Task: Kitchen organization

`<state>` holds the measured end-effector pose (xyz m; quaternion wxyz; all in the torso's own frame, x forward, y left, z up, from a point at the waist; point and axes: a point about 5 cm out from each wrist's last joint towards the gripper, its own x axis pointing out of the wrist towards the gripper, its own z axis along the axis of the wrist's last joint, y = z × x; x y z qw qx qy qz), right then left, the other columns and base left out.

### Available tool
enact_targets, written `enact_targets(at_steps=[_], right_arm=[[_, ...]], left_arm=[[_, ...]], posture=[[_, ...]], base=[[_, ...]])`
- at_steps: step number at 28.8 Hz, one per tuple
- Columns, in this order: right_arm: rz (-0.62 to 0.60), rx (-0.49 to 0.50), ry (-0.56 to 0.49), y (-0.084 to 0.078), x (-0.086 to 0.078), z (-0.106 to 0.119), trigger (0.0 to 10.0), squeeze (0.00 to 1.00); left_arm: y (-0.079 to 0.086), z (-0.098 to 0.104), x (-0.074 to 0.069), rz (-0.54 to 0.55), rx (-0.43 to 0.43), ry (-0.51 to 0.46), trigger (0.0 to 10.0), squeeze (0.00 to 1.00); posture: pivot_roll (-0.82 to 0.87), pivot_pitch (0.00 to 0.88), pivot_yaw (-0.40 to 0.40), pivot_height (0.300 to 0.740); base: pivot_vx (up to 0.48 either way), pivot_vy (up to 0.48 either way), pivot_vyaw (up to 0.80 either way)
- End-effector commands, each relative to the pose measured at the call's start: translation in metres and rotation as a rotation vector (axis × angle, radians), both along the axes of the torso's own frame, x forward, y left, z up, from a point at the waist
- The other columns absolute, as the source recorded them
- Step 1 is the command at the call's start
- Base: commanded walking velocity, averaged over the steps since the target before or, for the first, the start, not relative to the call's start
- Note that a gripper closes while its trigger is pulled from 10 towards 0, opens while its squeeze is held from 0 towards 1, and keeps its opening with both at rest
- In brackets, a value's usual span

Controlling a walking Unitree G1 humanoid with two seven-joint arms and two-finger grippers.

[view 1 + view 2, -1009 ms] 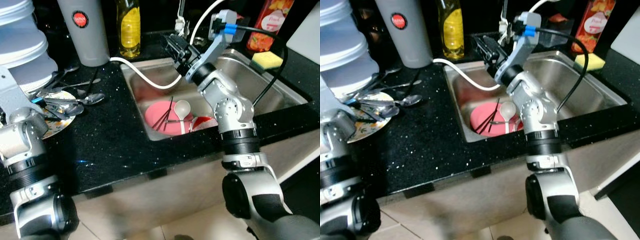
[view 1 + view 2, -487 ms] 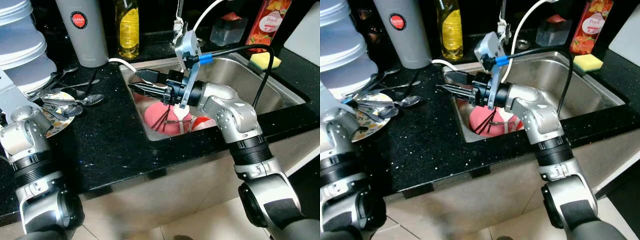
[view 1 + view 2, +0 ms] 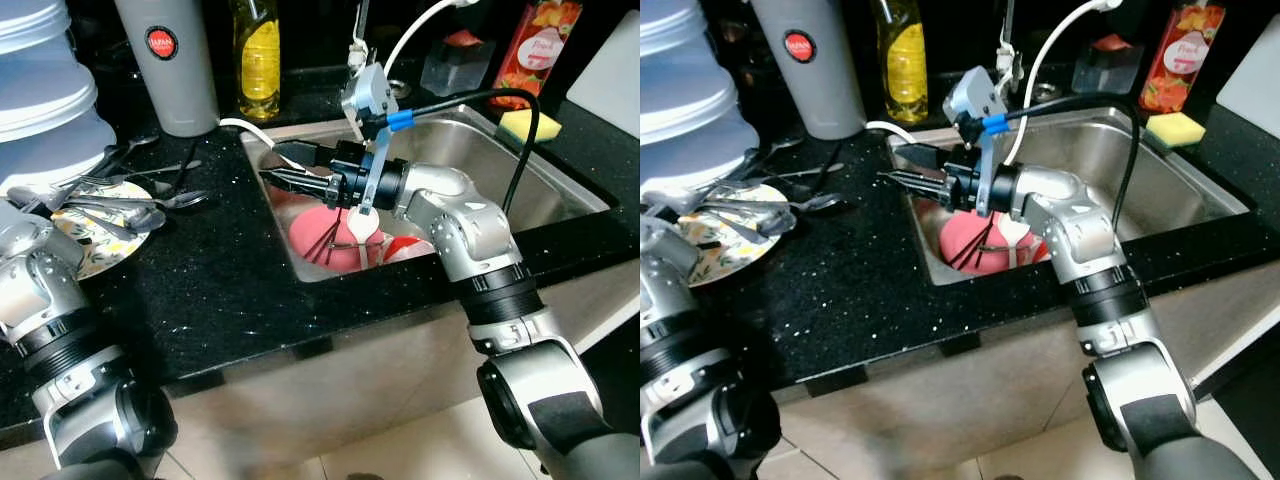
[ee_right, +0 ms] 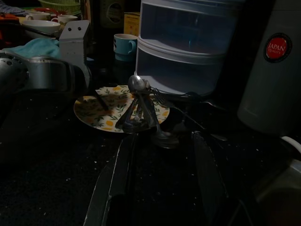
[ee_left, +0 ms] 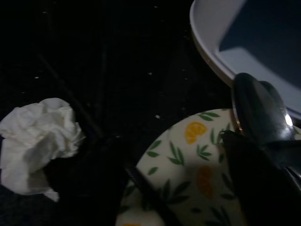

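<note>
Swinging down from the tap a second ago, the right gripper [image 3: 285, 165] now hangs level over the sink's [image 3: 560, 170] left rim, fingers apart and empty, aimed at the spoons [image 3: 120, 200] heaped on the patterned plate [image 3: 95, 250] across the tabletop [image 3: 220, 290]. That suggests cutlery comes next. The spoons lie well apart from those fingers. The left gripper's [image 5: 263, 165] dark fingers sit just beside the pile; whether they grip, I cannot tell.

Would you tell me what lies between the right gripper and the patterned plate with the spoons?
Bare black countertop separates the open right gripper from the patterned plate; the head views show it.
</note>
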<state>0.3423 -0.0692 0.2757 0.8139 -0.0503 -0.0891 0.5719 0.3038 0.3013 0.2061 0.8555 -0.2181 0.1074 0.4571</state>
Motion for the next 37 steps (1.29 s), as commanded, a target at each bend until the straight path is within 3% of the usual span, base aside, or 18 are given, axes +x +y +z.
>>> enact_targets(at_steps=[1,2,3,4,14,21,22,23,26,33,34,37], right_arm=[[-0.010,0.005,-0.017,-0.001,0.001,0.003,10.0,0.00],[-0.014,0.007,-0.016,-0.002,0.002,0.004,10.0,0.00],[-0.017,0.010,-0.015,-0.002,0.002,0.004,10.0,0.00],[-0.019,0.012,-0.015,-0.002,0.002,0.004,10.0,0.00],[-0.028,0.023,-0.011,-0.002,0.003,0.004,10.0,0.00],[-0.033,0.030,-0.007,-0.003,0.003,0.005,10.0,0.00],[-0.034,0.031,-0.006,-0.003,0.004,0.005,10.0,0.00],[-0.034,0.033,-0.006,-0.003,0.004,0.005,10.0,0.00],[-0.034,0.039,-0.004,-0.003,0.004,0.006,10.0,0.00],[-0.034,0.043,-0.002,-0.002,0.004,0.006,10.0,0.00],[-0.034,0.044,-0.002,-0.001,0.004,0.006,10.0,0.00],[-0.035,0.045,0.000,-0.002,0.004,0.006,10.0,0.00]], left_arm=[[-0.008,-0.038,-0.001,-0.035,-0.123,0.119,4.5,0.00],[-0.009,-0.038,-0.001,-0.040,-0.127,0.117,4.5,0.00],[-0.010,-0.038,0.000,-0.044,-0.128,0.116,1.3,0.00],[-0.010,-0.038,0.000,-0.048,-0.127,0.118,0.0,0.00],[-0.012,-0.038,0.003,-0.072,-0.118,0.126,0.0,0.00],[-0.006,-0.008,0.002,-0.040,0.114,0.093,0.0,0.00],[-0.003,0.001,0.000,-0.010,0.162,0.083,4.4,0.00],[-0.001,0.008,-0.002,0.016,0.198,0.075,10.0,0.00],[0.000,0.021,-0.003,0.031,0.226,0.049,10.0,0.00],[-0.005,0.021,0.000,-0.002,0.219,0.056,10.0,0.00],[-0.008,0.020,0.001,-0.005,0.216,0.050,10.0,1.00],[-0.012,0.020,0.000,-0.004,0.212,0.041,10.0,1.00]], posture=[[0.03,0.000,-0.054,0.740],[0.03,0.000,-0.054,0.740],[0.03,0.000,-0.052,0.740],[0.03,0.000,-0.051,0.740],[0.03,0.000,-0.048,0.740],[0.03,0.000,-0.050,0.740],[0.03,0.000,-0.050,0.740],[0.03,0.000,-0.051,0.740],[0.03,0.000,-0.051,0.740],[0.03,0.000,-0.049,0.740],[0.03,0.000,-0.050,0.740],[0.03,0.000,-0.050,0.740]], base=[[0.000,0.000,0.00],[0.000,0.000,0.00],[0.000,0.000,0.00],[0.000,0.000,0.00],[0.000,0.000,0.00],[0.000,0.000,0.00],[0.000,0.000,0.00],[0.000,0.000,0.00],[0.000,0.000,0.00],[0.000,0.000,0.00],[0.000,0.000,0.00],[0.000,0.000,0.00]])
